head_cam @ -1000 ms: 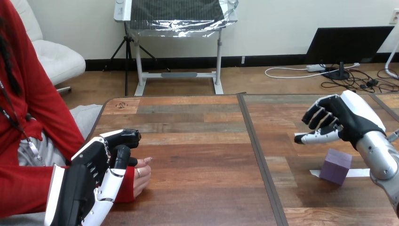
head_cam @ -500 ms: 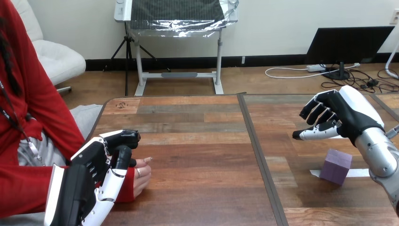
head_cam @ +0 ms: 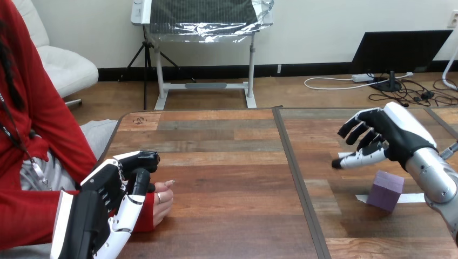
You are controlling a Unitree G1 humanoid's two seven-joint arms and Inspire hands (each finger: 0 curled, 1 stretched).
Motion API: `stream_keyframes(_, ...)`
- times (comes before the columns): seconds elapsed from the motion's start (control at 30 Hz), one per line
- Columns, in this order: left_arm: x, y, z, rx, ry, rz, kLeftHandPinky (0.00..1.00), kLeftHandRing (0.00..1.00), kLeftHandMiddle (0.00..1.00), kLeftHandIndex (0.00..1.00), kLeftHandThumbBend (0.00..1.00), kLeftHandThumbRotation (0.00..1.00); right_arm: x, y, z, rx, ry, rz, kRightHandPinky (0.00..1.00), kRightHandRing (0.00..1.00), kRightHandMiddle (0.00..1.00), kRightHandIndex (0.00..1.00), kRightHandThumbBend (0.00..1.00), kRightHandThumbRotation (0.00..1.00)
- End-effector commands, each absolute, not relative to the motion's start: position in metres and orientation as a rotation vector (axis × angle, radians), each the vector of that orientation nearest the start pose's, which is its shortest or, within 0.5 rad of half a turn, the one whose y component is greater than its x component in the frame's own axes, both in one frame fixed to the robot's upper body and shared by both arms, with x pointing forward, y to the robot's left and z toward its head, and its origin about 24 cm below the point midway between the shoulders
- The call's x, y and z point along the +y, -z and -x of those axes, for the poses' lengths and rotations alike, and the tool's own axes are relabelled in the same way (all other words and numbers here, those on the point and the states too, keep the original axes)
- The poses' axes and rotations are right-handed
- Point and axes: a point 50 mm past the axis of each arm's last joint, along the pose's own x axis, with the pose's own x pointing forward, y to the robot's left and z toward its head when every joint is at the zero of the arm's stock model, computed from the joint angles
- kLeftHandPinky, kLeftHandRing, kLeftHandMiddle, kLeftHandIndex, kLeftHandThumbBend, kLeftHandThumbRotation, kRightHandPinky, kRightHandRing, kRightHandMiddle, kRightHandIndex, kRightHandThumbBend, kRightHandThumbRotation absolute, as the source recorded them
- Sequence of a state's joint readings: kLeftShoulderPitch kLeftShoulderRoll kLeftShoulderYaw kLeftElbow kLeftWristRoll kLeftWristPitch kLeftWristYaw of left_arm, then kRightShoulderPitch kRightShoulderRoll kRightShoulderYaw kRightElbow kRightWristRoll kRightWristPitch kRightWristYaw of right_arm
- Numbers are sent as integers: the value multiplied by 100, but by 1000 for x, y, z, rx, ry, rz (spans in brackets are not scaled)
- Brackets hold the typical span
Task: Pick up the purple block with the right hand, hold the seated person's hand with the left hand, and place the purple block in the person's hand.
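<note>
The purple block (head_cam: 384, 190) stands on the table at the right, on a strip of white tape. My right hand (head_cam: 399, 135) hovers above and slightly behind it, open, fingers spread and pointing left, not touching it. At the lower left my left hand (head_cam: 108, 199) lies over the red-sleeved wrist of the person's hand (head_cam: 161, 204). That hand rests on the table as a loose fist, sticking out to the right from under mine. Whether my left hand grips the wrist is hidden.
The white tape strip (head_cam: 415, 198) runs right from the block. A dark seam (head_cam: 296, 178) divides the wooden tabletop down its middle. The person's red-sleeved arm (head_cam: 32, 210) comes in from the left edge.
My right hand has drifted a little to the left above the block and spread its fingers wider. My left hand, the person's hand and the block have stayed put.
</note>
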State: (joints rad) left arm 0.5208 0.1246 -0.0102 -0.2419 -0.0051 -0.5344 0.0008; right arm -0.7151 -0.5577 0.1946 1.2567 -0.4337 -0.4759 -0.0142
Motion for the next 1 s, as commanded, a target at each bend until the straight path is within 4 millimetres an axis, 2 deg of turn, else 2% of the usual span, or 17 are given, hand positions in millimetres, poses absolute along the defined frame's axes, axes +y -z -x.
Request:
stream_keyframes(0.0,184,-59,-149,-328,-69,-138,58,71,70,63,38,68,-276,-89,-360,64,-134,1041,58,63,65,66,99,6)
stream_keyframes(0.43,183,-60,-149,-322,-77,-150,58,71,70,63,38,68,-285,-96,-362,145,-177,1109,67,73,75,76,100,23)
stream_keyframes(0.8,182,-61,-149,-325,-71,-138,57,70,69,62,39,69,-291,-99,-359,133,-193,1162,57,70,74,78,100,29)
stream_keyframes(0.97,181,-61,-150,-331,-66,-134,57,70,69,62,36,68,-294,-99,-358,145,-189,1189,57,69,74,79,100,31)
